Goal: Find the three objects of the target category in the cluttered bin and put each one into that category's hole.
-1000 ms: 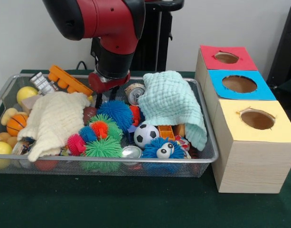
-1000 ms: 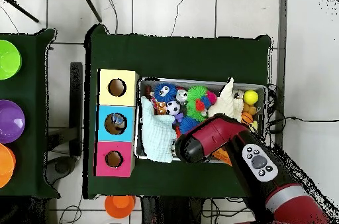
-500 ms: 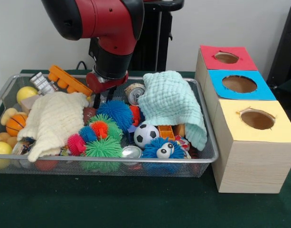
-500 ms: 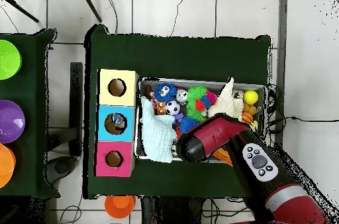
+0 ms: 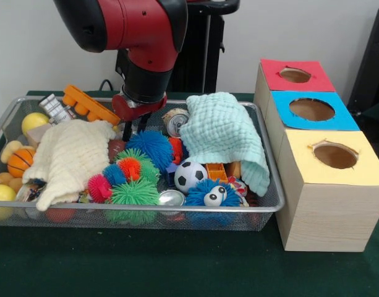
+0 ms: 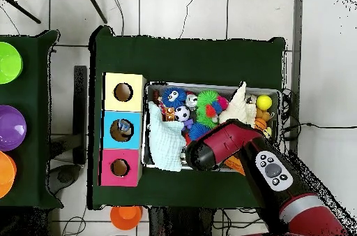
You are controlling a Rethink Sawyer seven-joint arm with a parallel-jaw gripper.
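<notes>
Cloths [image 5: 68, 158] number two in the bin [image 5: 263, 207]; holed boxes [image 5: 325, 185] number three.

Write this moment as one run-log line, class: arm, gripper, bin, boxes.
arm: over bin's back middle | gripper: low between cream cloth and blue spiky ball, holding nothing visible | bin: cluttered | boxes: three, holes clear

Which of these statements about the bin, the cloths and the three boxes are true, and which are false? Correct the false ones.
1. A mint green cloth drapes over the right end of the wire bin. True.
2. The soccer ball lies under the cream cloth. False: it lies uncovered, near the bin's front.
3. The yellow-topped box stands nearest the camera in the front view. True.
4. The blue-topped box has no hole. False: each of the three tops has a round hole.
</notes>
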